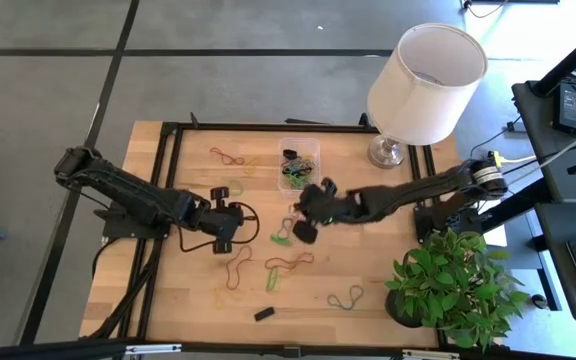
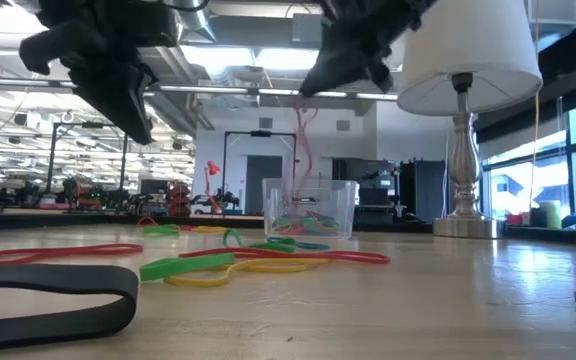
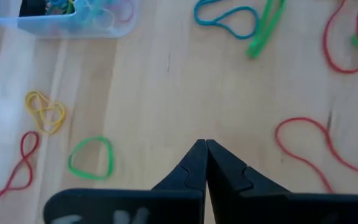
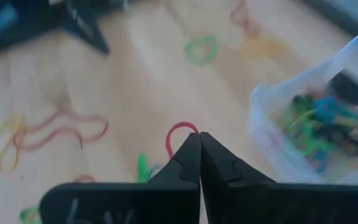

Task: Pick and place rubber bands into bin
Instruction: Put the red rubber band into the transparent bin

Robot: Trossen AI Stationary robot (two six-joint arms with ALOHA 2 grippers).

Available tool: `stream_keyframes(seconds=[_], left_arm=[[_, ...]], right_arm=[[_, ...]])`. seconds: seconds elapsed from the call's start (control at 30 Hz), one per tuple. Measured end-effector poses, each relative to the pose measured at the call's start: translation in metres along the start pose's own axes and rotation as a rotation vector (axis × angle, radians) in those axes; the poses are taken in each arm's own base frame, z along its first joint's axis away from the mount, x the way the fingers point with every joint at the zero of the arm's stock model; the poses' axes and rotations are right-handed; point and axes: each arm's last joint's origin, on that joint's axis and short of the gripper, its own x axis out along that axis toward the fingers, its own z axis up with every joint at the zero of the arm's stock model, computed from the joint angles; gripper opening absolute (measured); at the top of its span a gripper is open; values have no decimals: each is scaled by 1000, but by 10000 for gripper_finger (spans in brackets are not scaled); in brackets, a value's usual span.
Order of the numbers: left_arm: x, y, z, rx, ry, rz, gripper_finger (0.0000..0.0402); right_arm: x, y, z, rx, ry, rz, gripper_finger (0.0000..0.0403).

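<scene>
Loose rubber bands lie flat across the table: red (image 1: 226,155), green (image 1: 230,188), orange (image 1: 236,265), blue-grey (image 1: 346,297). The clear bin (image 1: 298,165) stands near the table's far edge with several bands inside. My right gripper (image 1: 298,212) hovers just near of the bin, shut on a red rubber band (image 4: 178,134). My left gripper (image 1: 236,215) hangs above the table's middle left, shut and empty, with a green loop (image 3: 91,155) and a red loop (image 3: 309,146) on the wood to either side of it. My right gripper pinches the red rubber band at the loop's top (image 4: 182,129) between its two shut fingertips, coming from above. The band (image 2: 303,140) hangs slack below the fingers as a long thin loop, lifted off the table. In the low view it hangs in front of the bin (image 2: 310,208).
A white lampshade (image 1: 426,80) on a metal base (image 1: 386,152) stands at the far right corner. A potted plant (image 1: 453,285) fills the near right corner. A wide black rubber band lies near the near edge. Black frame rails (image 1: 163,230) run along the left side.
</scene>
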Motion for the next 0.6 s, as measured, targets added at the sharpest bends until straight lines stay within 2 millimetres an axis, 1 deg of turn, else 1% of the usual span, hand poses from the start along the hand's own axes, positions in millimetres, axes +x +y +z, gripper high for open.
stream_keyframes(seconds=[0.13,0.23,0.33,0.43,0.53,0.6], left_arm=[[5,15,2,-78,16,54,3],[10,28,5,-125,26,101,2],[14,41,6,-158,42,129,2],[17,52,6,-193,58,139,2],[20,61,6,-229,67,159,2],[21,65,6,-249,71,166,3]], right_arm=[[-18,-27,27,10,-81,-26,0],[-26,-49,43,-11,-130,-64,0],[-21,-69,53,-43,-139,-85,0],[-12,-89,60,-32,-143,-103,0],[2,-106,59,-31,-88,-110,0],[11,-114,57,-24,-55,-102,0]])
